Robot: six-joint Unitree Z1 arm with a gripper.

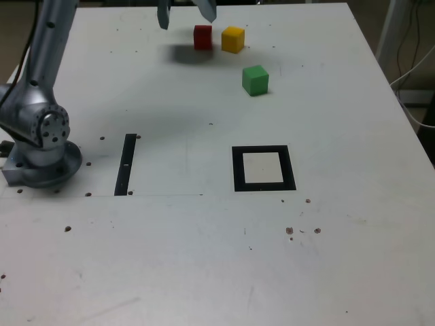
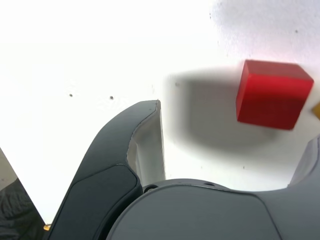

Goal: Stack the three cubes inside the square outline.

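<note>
Item: red cube (image 1: pixel 202 37), sitting at the far end of the white table (image 1: pixel 204 258), just beside the yellow cube (image 1: pixel 232 39) on the exterior view's right; the two are standing close, and a small gap is showing between them. The green cube (image 1: pixel 255 79) is resting nearer and further to that view's right, apart from the pair. The square outline (image 1: pixel 264 168) is lying mid-table with its white centre bare; no cube is stacked. A narrow black strip (image 1: pixel 126 164) is lying toward the exterior view's left.

Gripper (image 1: pixel 187 15): hovering over the red cube (image 2: pixel 272 94) with jaws spread wide, holding nothing.

Handling, as judged: the cubes are looking rigid, light and smooth-faced, likely slippery under a weak pinch. Best hold is appearing to be two opposite flat side faces, squarely centred, avoiding the face next to the yellow neighbour.
</note>
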